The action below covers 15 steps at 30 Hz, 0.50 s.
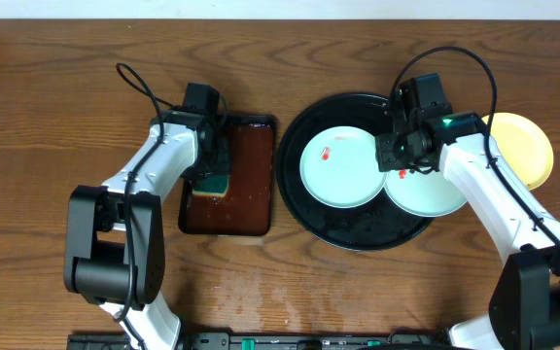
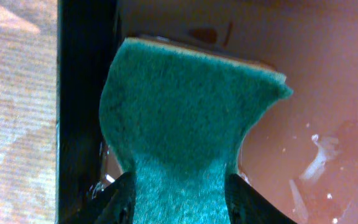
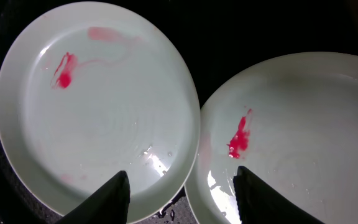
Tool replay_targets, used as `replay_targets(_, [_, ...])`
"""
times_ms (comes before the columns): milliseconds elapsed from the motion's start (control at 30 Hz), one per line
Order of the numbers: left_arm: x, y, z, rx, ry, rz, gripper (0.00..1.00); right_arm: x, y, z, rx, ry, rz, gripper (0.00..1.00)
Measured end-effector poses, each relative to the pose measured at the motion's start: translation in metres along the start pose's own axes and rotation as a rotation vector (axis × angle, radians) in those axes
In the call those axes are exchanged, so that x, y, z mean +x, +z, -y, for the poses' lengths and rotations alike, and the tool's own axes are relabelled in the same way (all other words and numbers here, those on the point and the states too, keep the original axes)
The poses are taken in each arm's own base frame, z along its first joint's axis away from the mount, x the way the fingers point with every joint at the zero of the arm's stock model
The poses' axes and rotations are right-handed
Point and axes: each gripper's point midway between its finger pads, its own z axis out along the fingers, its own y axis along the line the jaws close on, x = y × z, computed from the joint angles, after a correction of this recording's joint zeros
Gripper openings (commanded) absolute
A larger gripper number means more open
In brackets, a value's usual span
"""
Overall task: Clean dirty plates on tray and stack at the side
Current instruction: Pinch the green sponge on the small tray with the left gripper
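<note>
**Right gripper open over two smeared plates, left one's got the sponge**

The right gripper (image 3: 182,198) hangs over the black tray (image 1: 358,233) with its jaws wide apart and nothing between them. Straight below the gap is the spot where the two mint plates meet. The left plate (image 3: 98,106) lies under the one finger (image 3: 114,199) and the right plate (image 3: 291,137) under the other. Rim-wise, the left plate's edge looks to lap just over the right one's. Each has a red smear: one up near the far left side of the left plate (image 3: 64,70), and one close to the gripper on the right plate (image 3: 240,138). There are a few water drops near the fingertips too.

From overhead, the left plate sits fully inside the tray, while the right plate pokes out over the tray's right rim. The yellow plate (image 1: 525,146) is off the tray on the table (image 1: 56,97), just right of it and partly hidden behind the right arm.

Over on the other side, the left gripper (image 2: 182,200) is clamped on a green sponge (image 2: 185,106), squeezing it narrow at the fingers. The sponge is down in the brown tray (image 1: 241,209), hard against its left wall, and the tray floor looks wet. That tray sits just left of the black one.
</note>
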Motion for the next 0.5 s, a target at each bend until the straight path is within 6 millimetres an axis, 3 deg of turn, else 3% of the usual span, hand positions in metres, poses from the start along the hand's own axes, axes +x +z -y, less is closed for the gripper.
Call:
replay_targets(267, [0.002,0.0081,-0.0004,0.004,-0.012,0.014,0.5,0.0002,0.0001,0.0,0.0,0.0,-0.001,0.53])
replay_targets(500, [0.0028,0.0094,-0.0006,0.005,-0.022,0.015,0.38,0.0002,0.0001,0.0,0.0,0.0,-0.001,0.53])
